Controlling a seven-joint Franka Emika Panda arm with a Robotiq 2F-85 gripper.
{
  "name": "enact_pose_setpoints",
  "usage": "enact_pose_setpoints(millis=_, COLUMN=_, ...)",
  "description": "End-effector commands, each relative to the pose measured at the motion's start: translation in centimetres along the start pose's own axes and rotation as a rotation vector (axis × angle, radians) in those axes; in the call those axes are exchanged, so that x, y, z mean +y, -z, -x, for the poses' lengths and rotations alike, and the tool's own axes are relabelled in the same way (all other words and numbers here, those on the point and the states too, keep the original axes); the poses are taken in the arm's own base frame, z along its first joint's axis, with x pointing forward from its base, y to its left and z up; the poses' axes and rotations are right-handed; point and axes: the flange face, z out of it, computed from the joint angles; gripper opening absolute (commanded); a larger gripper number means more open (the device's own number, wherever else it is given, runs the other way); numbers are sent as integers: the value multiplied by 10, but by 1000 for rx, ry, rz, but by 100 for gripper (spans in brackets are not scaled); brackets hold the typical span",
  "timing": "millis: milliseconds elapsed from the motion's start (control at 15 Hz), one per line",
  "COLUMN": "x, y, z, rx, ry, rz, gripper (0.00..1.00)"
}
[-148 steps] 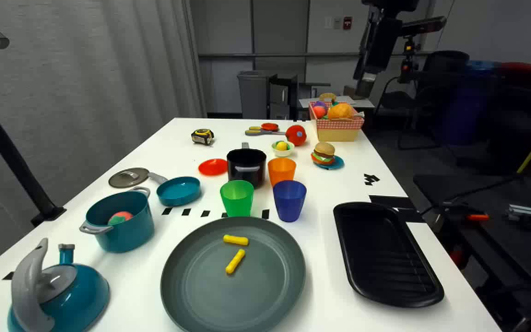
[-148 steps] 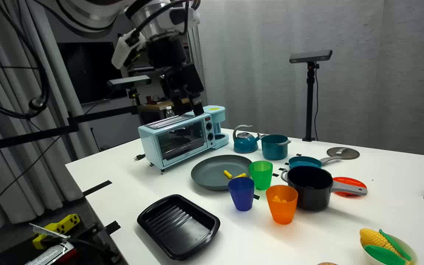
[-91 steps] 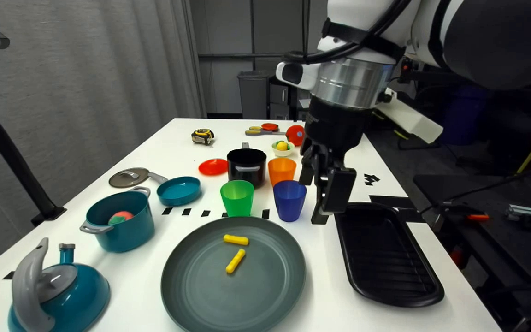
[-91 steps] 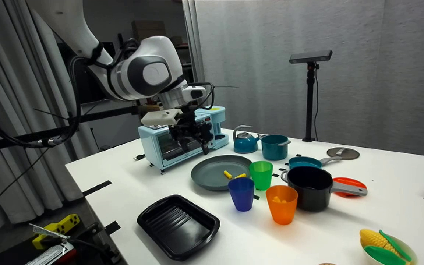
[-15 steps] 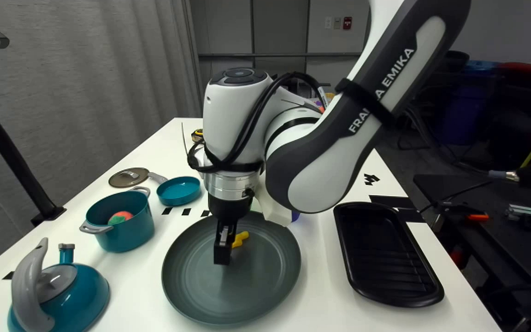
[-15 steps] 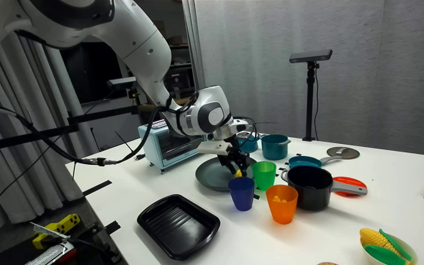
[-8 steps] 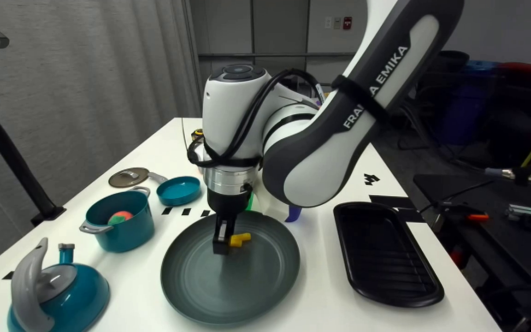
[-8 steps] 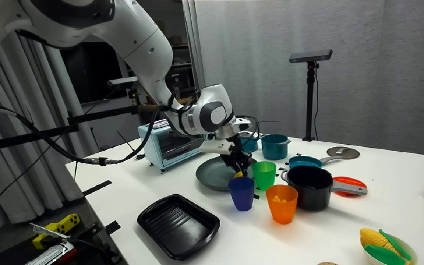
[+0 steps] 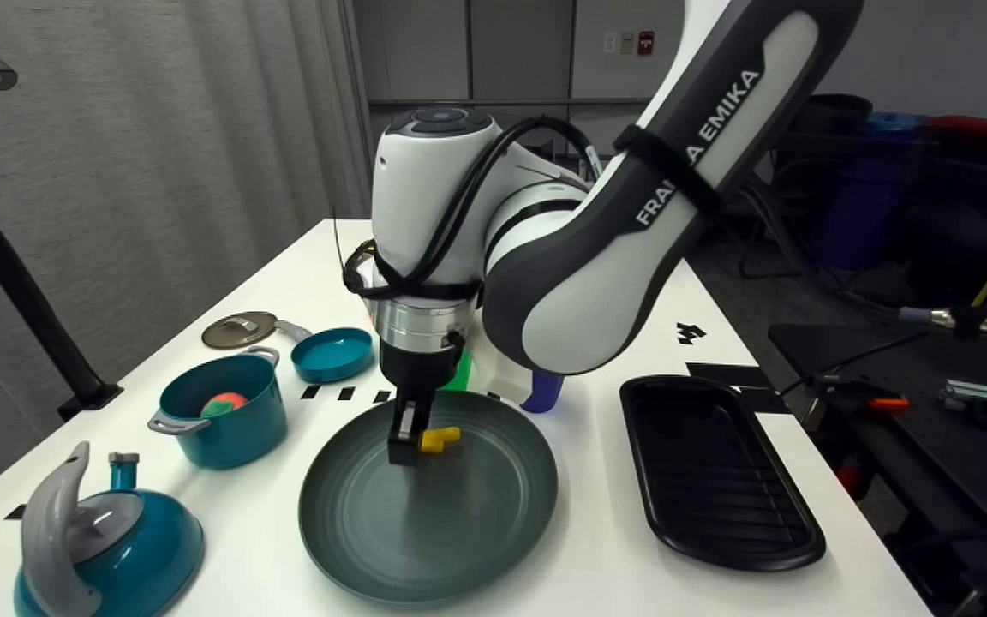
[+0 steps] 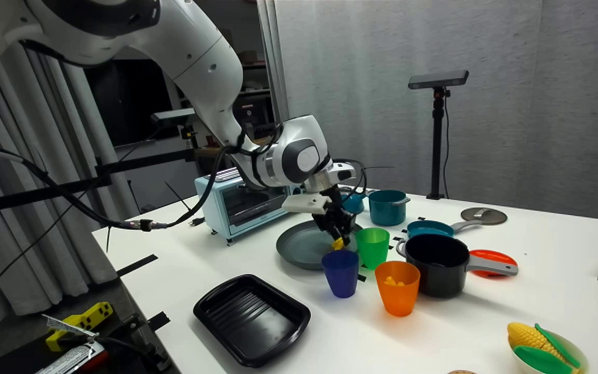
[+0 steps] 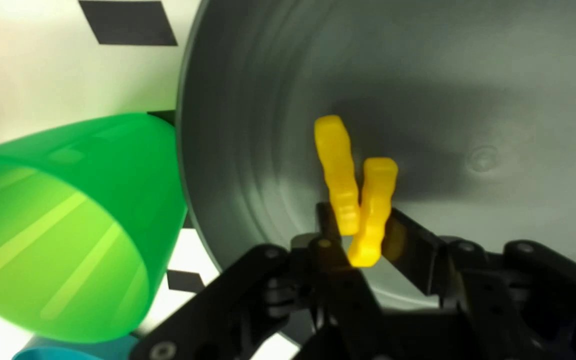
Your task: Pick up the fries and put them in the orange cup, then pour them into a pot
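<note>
Two bright yellow fries (image 11: 335, 165) are pinched side by side in my gripper (image 11: 360, 230), their far ends sticking out past the fingers. In both exterior views the gripper (image 9: 408, 447) hangs low over the large grey plate (image 9: 425, 548), with the fries (image 9: 439, 440) showing beside the fingertips. The orange cup (image 10: 398, 298) stands upright in an exterior view, and several yellow pieces (image 10: 392, 281) lie inside it. Close behind that cup is a black pot (image 10: 440, 275) with a grey handle. A teal pot (image 9: 241, 424) stands farther off, a red-and-green item inside.
Close to the plate's rim stands a green cup (image 11: 118, 145), with a blue cup (image 10: 340, 278) near it. A black tray (image 9: 716, 480) lies to one side. A teal kettle (image 9: 116, 548), a small teal pan (image 9: 332, 356) and a light-blue toaster oven (image 10: 211, 208) also surround the plate.
The arm has come down over the plate since several seconds ago. The two fries, then lying apart there, are now gripped together. Over the last second the gripper has closed and risen slightly.
</note>
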Motion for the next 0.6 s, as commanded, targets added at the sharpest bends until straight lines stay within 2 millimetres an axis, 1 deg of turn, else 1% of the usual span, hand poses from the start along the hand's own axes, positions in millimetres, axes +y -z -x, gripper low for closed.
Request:
enact_pose_setpoints(millis=0, x=9, y=37, z=-10, rx=14, ry=-33, rz=-5, gripper=7)
enact_pose_setpoints(millis=333, x=23, y=85, z=-22, rx=79, ry=-50, rz=5, gripper=7)
enact_pose_setpoints(millis=533, x=37, y=106, z=-22, rx=98, ry=-64, rz=15, gripper=7)
